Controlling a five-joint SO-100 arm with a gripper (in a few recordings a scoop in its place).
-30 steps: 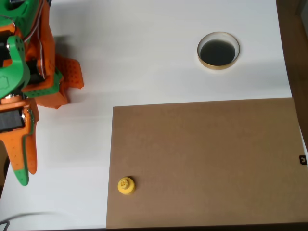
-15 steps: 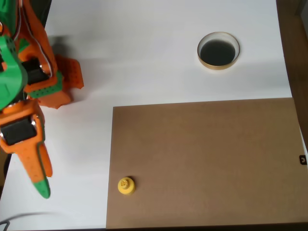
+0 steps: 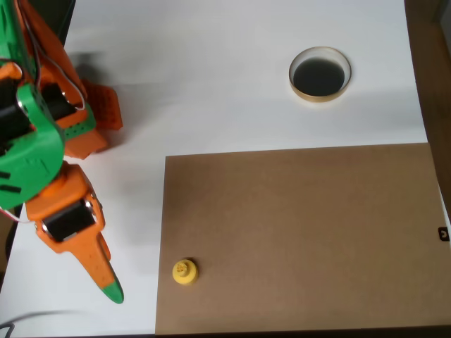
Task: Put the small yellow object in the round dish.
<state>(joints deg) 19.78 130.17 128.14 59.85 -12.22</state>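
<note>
on the brown sheet, the small yellow object [image 3: 184,271] lies just right of the jaws' green tip, their opening impossible to tell.

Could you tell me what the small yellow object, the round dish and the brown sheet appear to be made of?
The small yellow object looks like moulded plastic: bright, uniform colour, faint sheen. The round dish has a pale tan rim, possibly wood or card, and a dark matte inside; the material is uncertain. The brown sheet looks like cardboard or hardboard: flat, matte, even brown, straight edges.
</note>
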